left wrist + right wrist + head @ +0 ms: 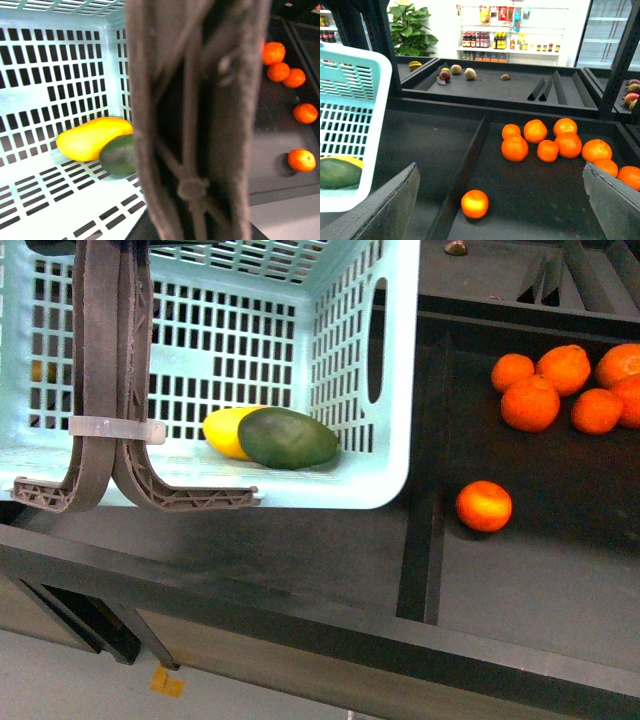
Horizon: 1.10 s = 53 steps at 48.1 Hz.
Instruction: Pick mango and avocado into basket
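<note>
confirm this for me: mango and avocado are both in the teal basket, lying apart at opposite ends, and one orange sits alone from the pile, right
Not quite. The mango and avocado are in the basket, but they lie side by side and touching, the avocado overlapping the mango, as the front view shows. The rest holds: one orange sits apart from the pile of oranges.

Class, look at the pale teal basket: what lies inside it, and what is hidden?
Inside the basket lie the yellow mango and the dark green avocado, touching. The avocado covers part of the mango; the brown handles hide some of the floor.
</note>
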### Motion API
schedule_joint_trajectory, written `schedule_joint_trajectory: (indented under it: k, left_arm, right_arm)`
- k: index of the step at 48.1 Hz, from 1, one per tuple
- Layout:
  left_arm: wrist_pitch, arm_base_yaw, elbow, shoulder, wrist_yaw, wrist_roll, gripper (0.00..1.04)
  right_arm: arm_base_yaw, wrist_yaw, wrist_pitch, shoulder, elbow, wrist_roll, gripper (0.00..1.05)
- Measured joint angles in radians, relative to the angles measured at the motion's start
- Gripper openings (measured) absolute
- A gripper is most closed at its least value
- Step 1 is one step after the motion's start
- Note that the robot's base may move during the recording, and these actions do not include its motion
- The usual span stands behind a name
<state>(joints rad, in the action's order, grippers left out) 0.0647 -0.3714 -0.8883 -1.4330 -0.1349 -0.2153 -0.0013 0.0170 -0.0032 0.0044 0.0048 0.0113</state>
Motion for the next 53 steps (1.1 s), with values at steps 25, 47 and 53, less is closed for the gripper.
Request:
schedule_joint_trajectory:
  k: [25,47,53]
  left_arm:
    - [-0.002,-0.021,0.000,0.000,-0.044,0.005,0.05]
    - [0.114,0.029,-0.511,-0.484,-0.137,-0.330,0.05]
    - [0.006,0.040,-0.770,-0.631,0.071,-0.650,0.05]
  right_arm:
    - [0.000,-0.005,0.002,0.000,0.000,0.000,0.97]
    - [0.000,-0.005,0.002,0.000,0.000,0.000,0.97]
    - [0.000,-0.005,0.002,0.000,0.000,0.000,0.97]
